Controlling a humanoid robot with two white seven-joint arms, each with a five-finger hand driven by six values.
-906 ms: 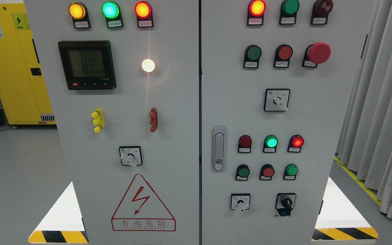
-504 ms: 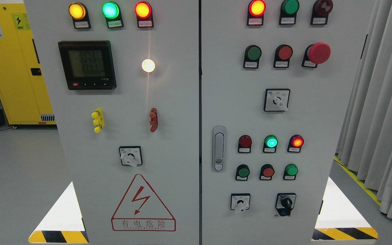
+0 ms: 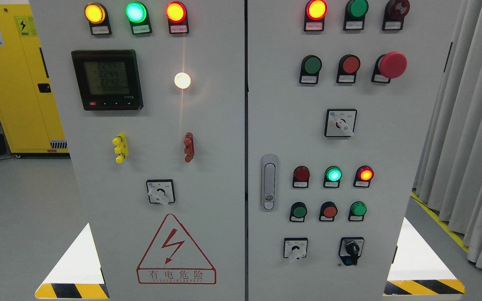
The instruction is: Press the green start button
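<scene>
A grey control cabinet (image 3: 241,125) with two doors fills the view. The right door carries three green push buttons: one in the upper row (image 3: 311,65), and two in the lower row, at its left end (image 3: 298,211) and its right end (image 3: 357,208). I cannot read their labels. A red button (image 3: 350,65) and a red mushroom stop button (image 3: 392,65) sit to the right of the upper green button. Lit indicator lamps show above them, one red (image 3: 316,9), and in the row at mid-height, one green (image 3: 333,174). Neither hand nor arm is in view.
The left door holds a digital meter (image 3: 107,79), a lit white lamp (image 3: 182,80), a rotary switch and a red warning triangle (image 3: 176,251). A door handle (image 3: 269,182) is left of the lower buttons. A yellow cabinet (image 3: 15,79) stands at far left, grey curtains (image 3: 471,125) at right.
The meter digits have changed slightly. Nothing else has moved.
</scene>
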